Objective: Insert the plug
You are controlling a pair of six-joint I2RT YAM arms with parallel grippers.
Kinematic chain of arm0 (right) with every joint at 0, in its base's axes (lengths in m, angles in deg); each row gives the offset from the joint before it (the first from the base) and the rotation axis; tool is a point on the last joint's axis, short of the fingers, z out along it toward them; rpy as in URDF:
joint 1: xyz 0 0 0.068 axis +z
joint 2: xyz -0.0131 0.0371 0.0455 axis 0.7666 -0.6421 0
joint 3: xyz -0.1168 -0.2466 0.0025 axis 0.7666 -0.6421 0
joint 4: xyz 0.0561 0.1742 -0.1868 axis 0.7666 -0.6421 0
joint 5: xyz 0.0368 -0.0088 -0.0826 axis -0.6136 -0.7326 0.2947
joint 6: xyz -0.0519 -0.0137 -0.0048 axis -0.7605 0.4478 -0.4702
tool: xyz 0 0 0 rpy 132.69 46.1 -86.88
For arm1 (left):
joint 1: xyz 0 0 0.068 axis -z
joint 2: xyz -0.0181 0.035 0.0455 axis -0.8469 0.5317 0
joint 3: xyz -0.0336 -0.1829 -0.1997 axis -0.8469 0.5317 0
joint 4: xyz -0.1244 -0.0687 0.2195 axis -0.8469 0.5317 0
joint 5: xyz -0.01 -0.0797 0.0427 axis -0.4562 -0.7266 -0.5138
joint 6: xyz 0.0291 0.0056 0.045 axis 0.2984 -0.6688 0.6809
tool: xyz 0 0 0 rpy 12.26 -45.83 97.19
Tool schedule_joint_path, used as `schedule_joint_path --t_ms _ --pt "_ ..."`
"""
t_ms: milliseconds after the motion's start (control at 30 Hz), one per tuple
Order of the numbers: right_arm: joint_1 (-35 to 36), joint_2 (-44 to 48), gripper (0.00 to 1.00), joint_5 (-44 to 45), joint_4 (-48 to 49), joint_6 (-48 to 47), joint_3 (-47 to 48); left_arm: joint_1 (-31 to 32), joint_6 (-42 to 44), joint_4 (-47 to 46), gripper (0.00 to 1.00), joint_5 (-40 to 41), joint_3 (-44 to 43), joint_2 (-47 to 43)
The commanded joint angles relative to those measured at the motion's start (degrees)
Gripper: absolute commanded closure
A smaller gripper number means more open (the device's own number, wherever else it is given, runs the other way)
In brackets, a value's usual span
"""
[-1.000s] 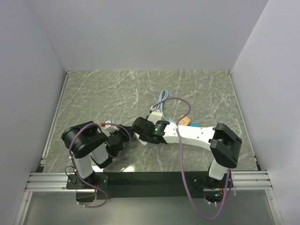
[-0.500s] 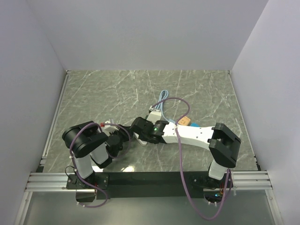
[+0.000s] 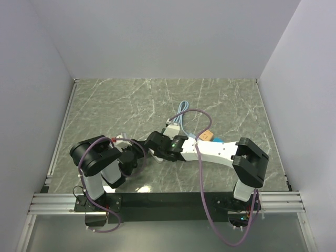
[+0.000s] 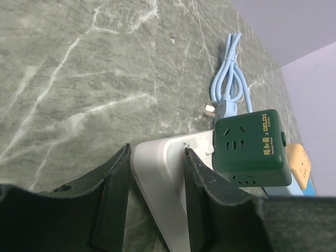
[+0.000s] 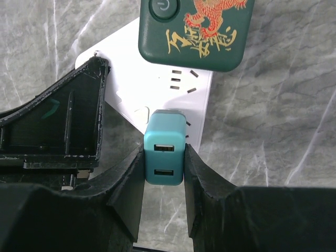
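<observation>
My right gripper is shut on a teal USB charger plug. The plug's front end sits over the face of the white power strip, just below a dark green cube adapter plugged into it. A prong tip shows beside the plug, and I cannot tell how deep it sits. My left gripper is shut on the near end of the power strip, on the table. In the top view both grippers meet at the table's middle: left, right. The strip is mostly hidden there.
A coiled light blue cable with its own plug lies just beyond the strip, also seen from above. A small orange adapter and a blue object lie beside the right forearm. Grey walls enclose the marbled table.
The right arm has shifted slightly to the left with the teal plug. The left arm and the power strip have barely moved.
</observation>
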Motion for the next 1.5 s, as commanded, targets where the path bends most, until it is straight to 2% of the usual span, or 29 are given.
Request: schedule_joint_path --t_ms 0,667,1000,1100,1133,1167,1200,1233,1267,1300,1333,1367,1400,1467 --pt "1.27 -9.12 1.00 -7.80 6.53 2.33 -3.52 1.30 5.53 -7.90 1.00 -5.20 1.78 2.80" --pt "2.15 -13.79 1.00 -12.90 11.71 3.29 -6.24 1.30 5.35 -7.63 1.00 -5.20 1.69 3.33" --pt "1.36 -7.38 1.00 -6.67 7.50 -0.48 -4.22 1.22 5.70 -4.91 0.99 -6.86 1.17 1.05" --pt "0.66 -5.44 0.95 -4.91 6.35 -2.59 -3.52 1.22 5.88 -1.05 0.85 -7.48 0.29 -1.06" --pt "0.22 -4.91 0.87 -4.90 6.52 -3.12 -3.87 1.22 5.97 -0.08 0.79 -7.66 0.11 -1.50" --pt "-0.04 -3.78 0.80 -4.47 6.79 -3.91 -4.13 1.22 6.05 0.89 0.66 -7.66 0.11 -1.85" --pt "-0.22 -3.16 0.75 -4.29 7.40 -4.35 -4.48 1.22 5.97 1.24 0.61 -7.74 0.02 -2.64" --pt "-0.39 -2.54 0.64 -3.94 7.67 -4.61 -5.18 1.22 6.05 1.68 0.55 -7.66 0.02 -3.08" --pt "-0.57 -1.41 0.59 -3.50 7.84 -5.40 -5.45 1.22 6.05 2.90 0.44 -7.48 -0.24 -3.96" --pt "-0.66 -0.87 0.55 -2.89 7.84 -5.93 -5.63 1.22 6.14 3.70 0.38 -7.48 -0.33 -4.49" --pt "-0.75 -0.43 0.46 -2.45 8.02 -6.37 -6.06 1.22 6.23 4.49 0.31 -7.31 -0.50 -5.02" --pt "-1.01 0.70 0.43 -2.10 8.19 -7.16 -6.33 1.22 6.32 5.80 0.14 -6.96 -0.68 -6.15" --pt "-1.10 1.32 0.40 -1.74 9.33 -7.78 -6.85 1.22 6.49 6.17 0.06 -6.87 -0.68 -6.69" --pt "-1.71 3.08 0.33 -1.74 10.56 -9.27 -8.43 1.22 6.76 7.39 0.01 -6.26 -0.85 -8.35"
